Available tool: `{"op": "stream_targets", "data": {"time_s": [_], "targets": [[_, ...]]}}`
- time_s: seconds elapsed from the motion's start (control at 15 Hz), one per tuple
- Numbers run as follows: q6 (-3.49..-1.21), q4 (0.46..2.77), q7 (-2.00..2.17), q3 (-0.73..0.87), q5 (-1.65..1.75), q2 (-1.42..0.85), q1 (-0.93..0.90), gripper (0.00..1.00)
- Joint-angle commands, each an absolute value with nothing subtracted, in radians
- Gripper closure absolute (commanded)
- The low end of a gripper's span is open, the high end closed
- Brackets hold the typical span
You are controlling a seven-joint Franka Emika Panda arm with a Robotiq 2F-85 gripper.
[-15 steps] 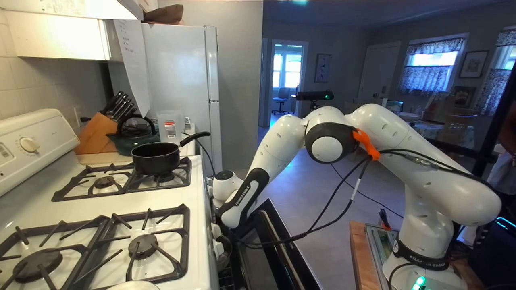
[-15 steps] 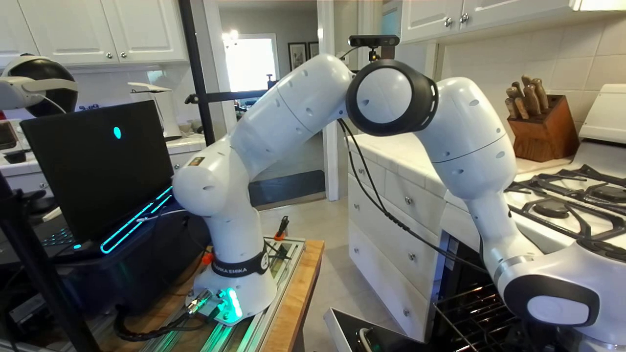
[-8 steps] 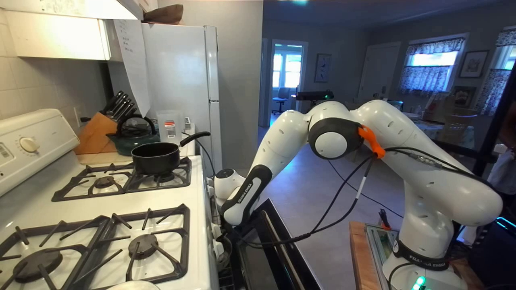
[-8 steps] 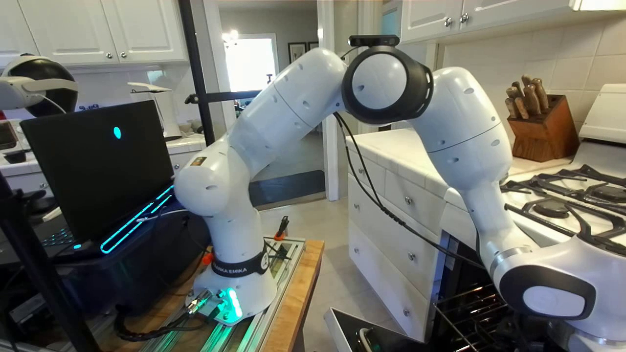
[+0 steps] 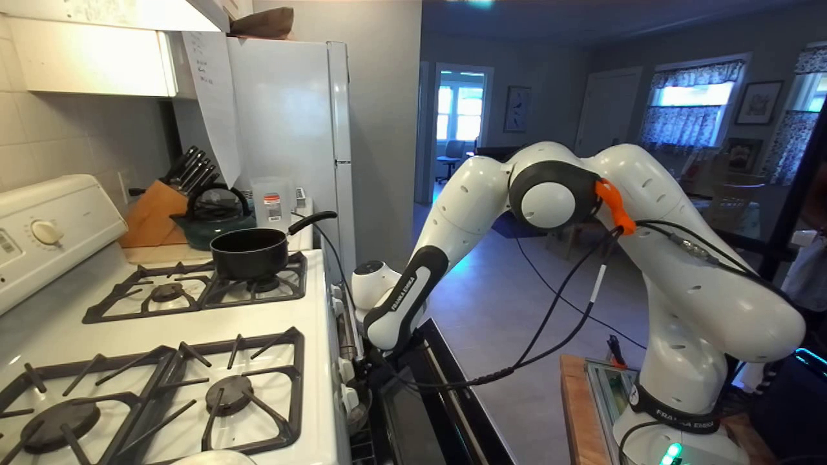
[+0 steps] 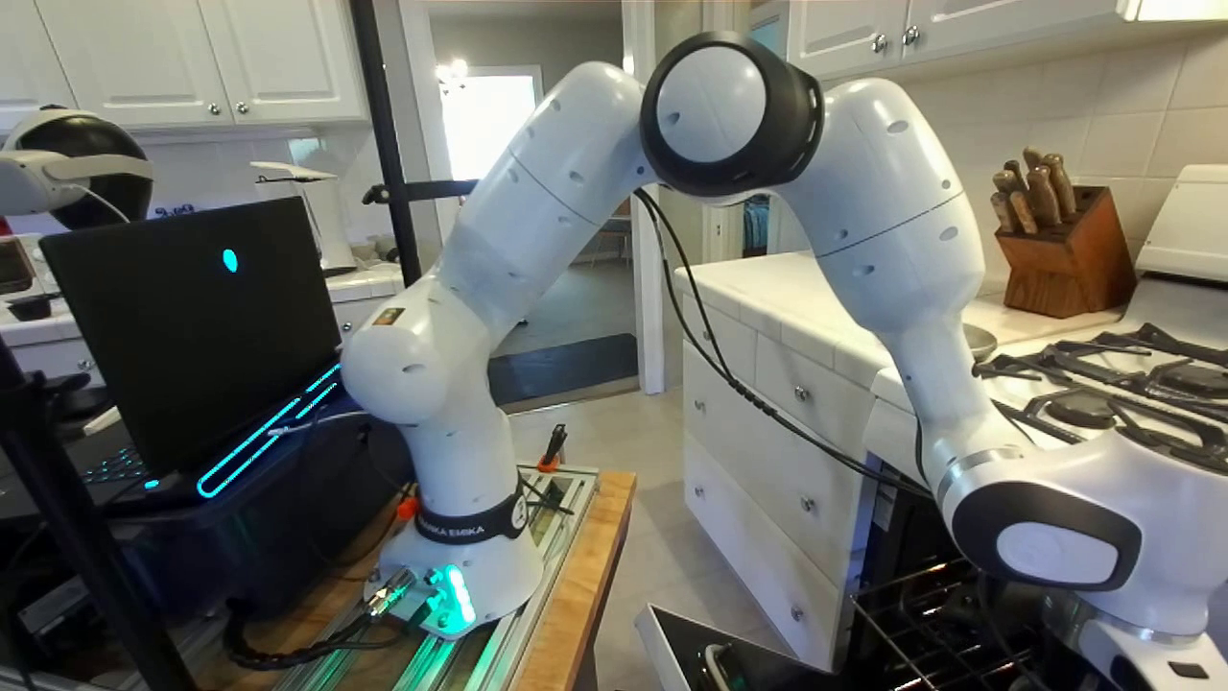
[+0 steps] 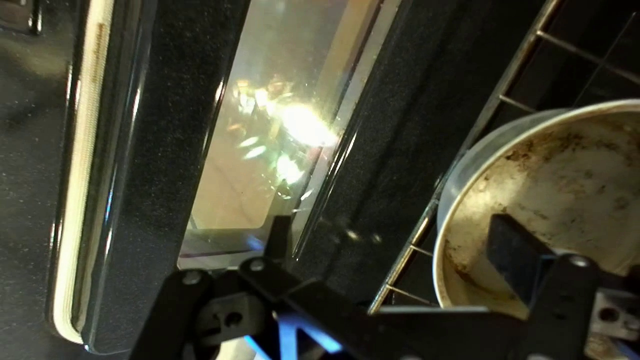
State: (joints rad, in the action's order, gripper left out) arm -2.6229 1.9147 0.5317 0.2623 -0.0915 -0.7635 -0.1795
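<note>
My gripper (image 7: 395,240) is open and empty, its two black fingers wide apart in the wrist view. A round metal pot (image 7: 560,200) with a stained inside sits on the oven rack (image 7: 425,215) at the right of the wrist view. The right finger appears over the pot's opening; I cannot tell whether it touches. The left finger appears over the glass of the lowered oven door (image 7: 400,150). The pot shows partly beside the stove's front in an exterior view (image 5: 359,413). The fingers are mostly hidden in an exterior view (image 5: 375,365) and below the frame in the other angle.
A black saucepan (image 5: 249,253) stands on a back burner of the white stove (image 5: 213,326). A kettle (image 5: 216,223) and knife block (image 5: 153,213) stand behind it. A woven seal strip runs near the door's outer edge. White drawers (image 6: 767,499) adjoin the oven.
The arm has risen and drawn back from the stove toward its base. Its elbow is higher and the wrist is a little higher and farther from the stove front. The saucepan has not moved.
</note>
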Motion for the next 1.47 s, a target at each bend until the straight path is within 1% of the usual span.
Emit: {"op": "stream_targets", "data": {"time_s": [0.0,0.13,0.2,0.27,0.4,0.47,0.73,1.0,1.07,1.27,1.4], "targets": [[-2.581,2.006,0.507,0.251,-0.061,-0.683,-0.173,0.0],[-2.554,2.024,0.493,0.256,-0.031,-0.673,-0.179,0.0],[-2.545,2.033,0.488,0.257,-0.017,-0.67,-0.181,0.02],[-2.539,2.039,0.481,0.255,-0.004,-0.669,-0.182,0.1],[-2.537,2.048,0.48,0.257,0.027,-0.669,-0.188,0.31],[-2.55,2.056,0.478,0.255,0.04,-0.67,-0.191,0.39],[-2.607,2.07,0.454,0.237,0.068,-0.671,-0.184,0.67],[-2.657,2.07,0.393,0.174,0.025,-0.679,-0.141,0.95],[-2.671,2.071,0.378,0.159,0.018,-0.681,-0.131,1.0],[-2.696,2.086,0.327,0.112,-0.001,-0.671,-0.096,1.0],[-2.709,2.103,0.336,0.115,-0.002,-0.658,-0.099,1.0]]}}
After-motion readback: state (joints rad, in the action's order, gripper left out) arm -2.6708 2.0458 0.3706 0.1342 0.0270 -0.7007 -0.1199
